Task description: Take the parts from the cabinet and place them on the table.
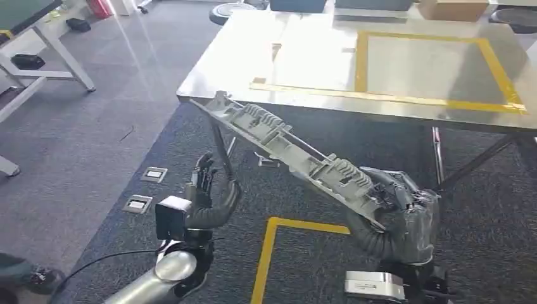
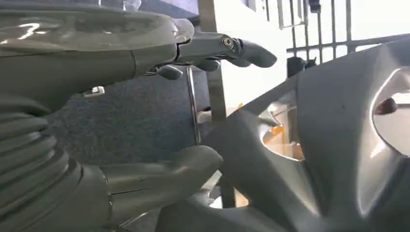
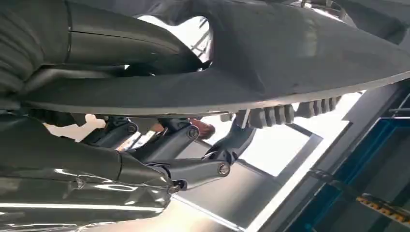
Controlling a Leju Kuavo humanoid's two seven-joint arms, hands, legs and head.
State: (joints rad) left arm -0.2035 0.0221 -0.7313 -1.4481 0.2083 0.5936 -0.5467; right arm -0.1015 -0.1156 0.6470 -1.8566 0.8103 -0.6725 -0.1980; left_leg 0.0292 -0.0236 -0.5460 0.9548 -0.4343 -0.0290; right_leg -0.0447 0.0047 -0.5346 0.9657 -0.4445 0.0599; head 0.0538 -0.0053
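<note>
1. Lower left of the head view: the left hand (image 1: 206, 183) hangs over the dark carpet (image 1: 126, 183), fingers spread apart, holding nothing.
2. Centre: a long grey ribbed part (image 1: 285, 149) slants from the table's (image 1: 253, 63) near edge down to the lower right, off the tabletop.
3. Lower right: the right hand (image 1: 399, 196) grips the part's lower end, fingers (image 3: 193, 140) wrapped round its edge.
4. Upper right: yellow tape (image 1: 437, 101) frames a rectangle on the table.

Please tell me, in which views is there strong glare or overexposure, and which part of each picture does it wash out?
Head view: glare whitens the near-left of the steel table. Left wrist view: the background behind the left hand is blown out white. Right wrist view: bright light behind the right hand leaves the grey part dark.
</note>
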